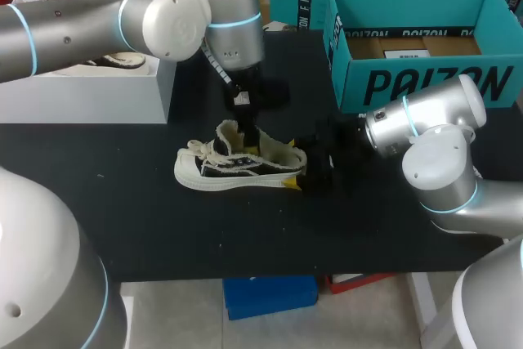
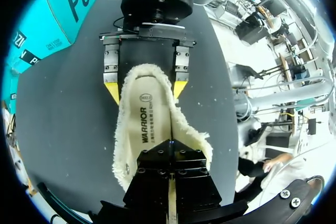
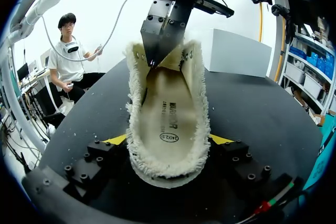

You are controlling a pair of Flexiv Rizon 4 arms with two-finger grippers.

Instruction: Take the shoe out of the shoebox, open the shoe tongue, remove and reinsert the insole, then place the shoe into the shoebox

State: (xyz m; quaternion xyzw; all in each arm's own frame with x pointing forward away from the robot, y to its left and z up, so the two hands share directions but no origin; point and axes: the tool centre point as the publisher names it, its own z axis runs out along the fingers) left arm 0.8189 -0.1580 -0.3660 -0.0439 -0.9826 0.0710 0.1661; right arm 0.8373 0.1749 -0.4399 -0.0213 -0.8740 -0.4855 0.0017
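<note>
A black and cream shoe (image 1: 222,167) lies on its sole mid-table, toe to the left. My left gripper (image 1: 247,131) points down over it, shut on the raised tongue (image 3: 164,62); its closed fingers (image 2: 170,153) hang above the cream insole (image 2: 152,121), which lies inside the shoe. My right gripper (image 1: 306,172) is at the heel, one yellow tip (image 2: 111,91) pressed against each side of the frayed collar. From the right wrist, the insole (image 3: 169,114) runs ahead to the left gripper (image 3: 154,61). The teal shoebox (image 1: 425,83) stands open at the back right.
A white box (image 1: 90,91) sits at the back left under my left arm, with something pale (image 1: 122,60) on top. The black tabletop (image 1: 163,226) runs to the front edge, bare in front of the shoe. The shoebox wall (image 2: 63,9) lies beyond my right gripper.
</note>
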